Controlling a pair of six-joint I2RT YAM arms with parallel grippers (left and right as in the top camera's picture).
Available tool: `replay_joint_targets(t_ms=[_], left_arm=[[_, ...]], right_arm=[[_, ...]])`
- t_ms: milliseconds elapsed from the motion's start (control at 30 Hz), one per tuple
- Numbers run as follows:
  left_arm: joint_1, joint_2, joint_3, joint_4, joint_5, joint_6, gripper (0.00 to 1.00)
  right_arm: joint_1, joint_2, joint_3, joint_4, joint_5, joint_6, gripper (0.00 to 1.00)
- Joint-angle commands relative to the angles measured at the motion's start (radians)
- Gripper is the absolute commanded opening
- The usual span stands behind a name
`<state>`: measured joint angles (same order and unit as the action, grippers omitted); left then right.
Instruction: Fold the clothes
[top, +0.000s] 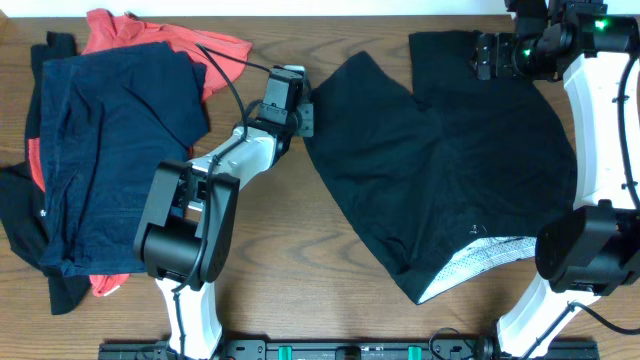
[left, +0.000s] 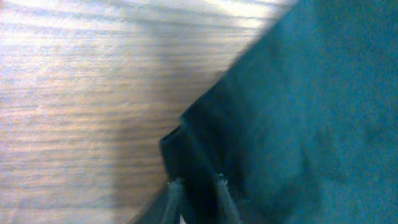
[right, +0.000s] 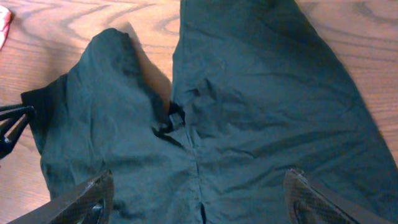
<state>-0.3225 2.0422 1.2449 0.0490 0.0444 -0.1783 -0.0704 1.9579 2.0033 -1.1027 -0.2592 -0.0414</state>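
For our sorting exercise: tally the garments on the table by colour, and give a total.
Black: 2, the black shorts and a black garment under the others
Navy: 1, the navy garment
Coral-red: 1, the coral-red garment
Total: 4

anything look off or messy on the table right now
The black shorts lie skewed, with pale mesh lining turned out at their near-right edge. The other clothes at left sit in an untidy heap.
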Motion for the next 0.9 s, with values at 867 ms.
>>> replay_joint_targets(t_ms=[867], left_arm=[[0.155,-0.385,0.014,-1.261,0.034,-0.183,0.06]], right_arm=[[0.14,0.051,-0.074,-0.06,-0.085,0.035,0.85]])
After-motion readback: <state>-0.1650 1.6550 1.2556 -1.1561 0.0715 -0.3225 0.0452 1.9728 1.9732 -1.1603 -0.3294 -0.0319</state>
